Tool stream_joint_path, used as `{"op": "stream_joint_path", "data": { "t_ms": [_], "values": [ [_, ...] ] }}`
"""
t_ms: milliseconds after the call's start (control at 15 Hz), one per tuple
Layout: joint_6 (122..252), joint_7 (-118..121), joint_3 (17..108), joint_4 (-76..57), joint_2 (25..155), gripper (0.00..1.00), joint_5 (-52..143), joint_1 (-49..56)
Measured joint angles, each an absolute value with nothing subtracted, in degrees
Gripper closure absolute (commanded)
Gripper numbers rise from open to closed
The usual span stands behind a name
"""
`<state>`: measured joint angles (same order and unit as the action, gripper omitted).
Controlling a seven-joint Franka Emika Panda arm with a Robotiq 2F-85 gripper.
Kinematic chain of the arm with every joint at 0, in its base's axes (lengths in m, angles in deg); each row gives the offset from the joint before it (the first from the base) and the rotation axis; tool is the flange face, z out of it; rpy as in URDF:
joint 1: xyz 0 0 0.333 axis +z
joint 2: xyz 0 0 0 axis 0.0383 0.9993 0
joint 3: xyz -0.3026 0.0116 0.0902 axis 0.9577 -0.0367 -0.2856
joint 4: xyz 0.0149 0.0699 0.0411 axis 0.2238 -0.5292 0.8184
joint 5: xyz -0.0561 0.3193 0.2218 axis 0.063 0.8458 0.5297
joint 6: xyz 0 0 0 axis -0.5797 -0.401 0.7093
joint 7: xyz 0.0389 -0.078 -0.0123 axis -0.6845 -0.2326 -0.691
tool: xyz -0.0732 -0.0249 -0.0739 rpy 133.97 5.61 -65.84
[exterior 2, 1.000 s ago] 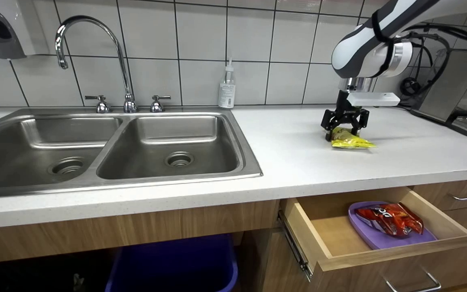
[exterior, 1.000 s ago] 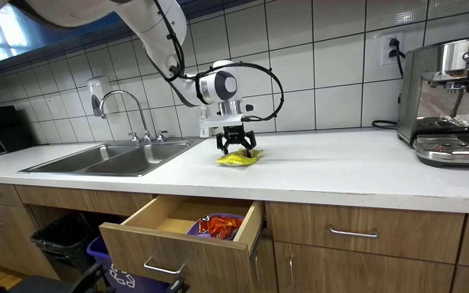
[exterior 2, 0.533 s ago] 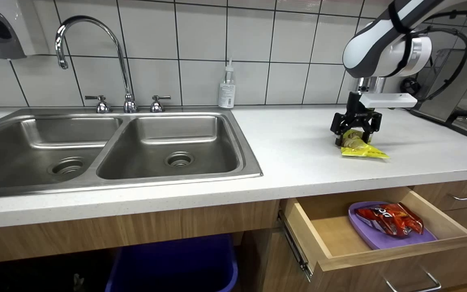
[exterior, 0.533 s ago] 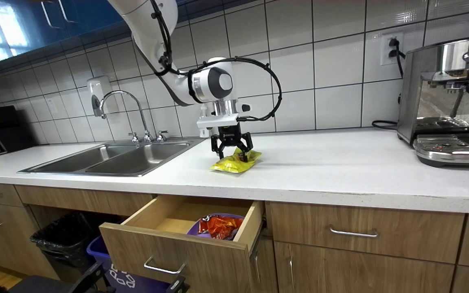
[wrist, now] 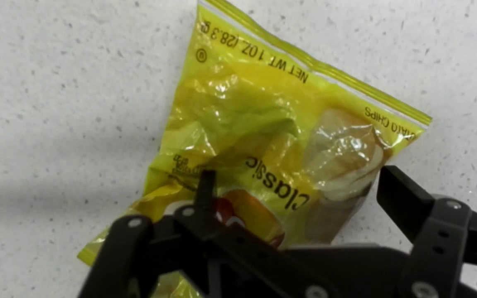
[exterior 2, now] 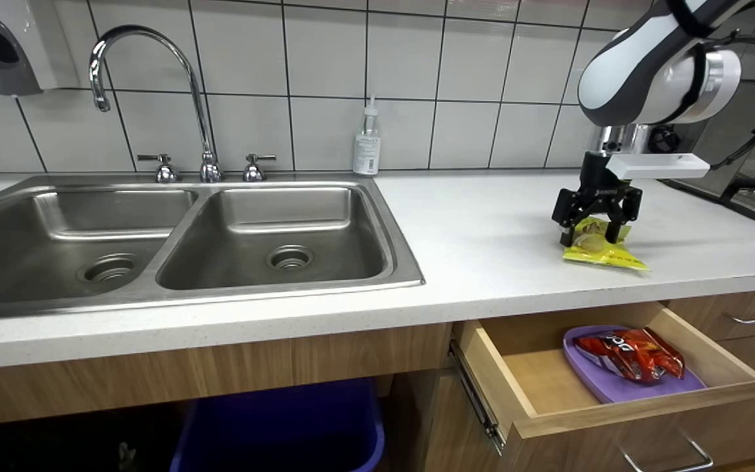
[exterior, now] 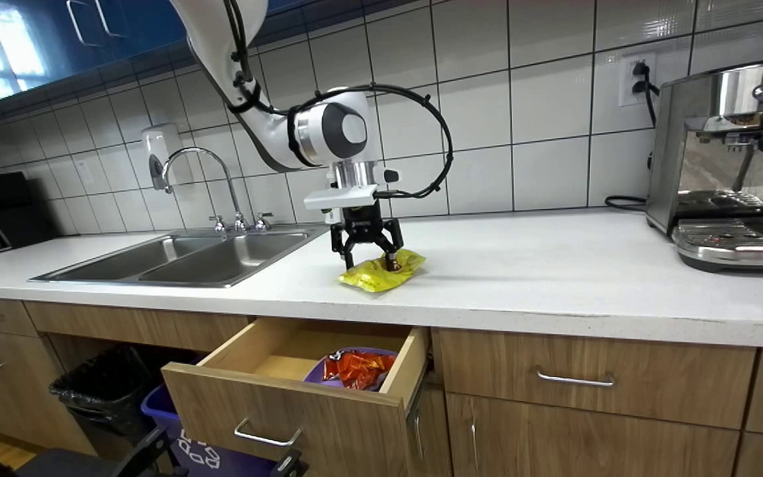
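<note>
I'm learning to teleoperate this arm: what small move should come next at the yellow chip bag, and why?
I'd probably close the jaws gently: in the wrist view they stand apart with part of the yellow chip bag between them, and in both exterior views the bag rests on the counter.

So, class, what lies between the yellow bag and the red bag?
Between the yellow bag and the red bag, both exterior views show white counter, then part of the open drawer and the purple plate's rim.
</note>
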<state>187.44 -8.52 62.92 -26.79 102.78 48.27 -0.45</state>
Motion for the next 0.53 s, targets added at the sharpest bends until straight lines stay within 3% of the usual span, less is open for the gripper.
{"op": "stream_joint_path", "data": {
  "t_ms": [533],
  "values": [
    [188.50,-8.65,62.12,-35.07,97.75,0.00,48.26,-0.44]
  ]
}}
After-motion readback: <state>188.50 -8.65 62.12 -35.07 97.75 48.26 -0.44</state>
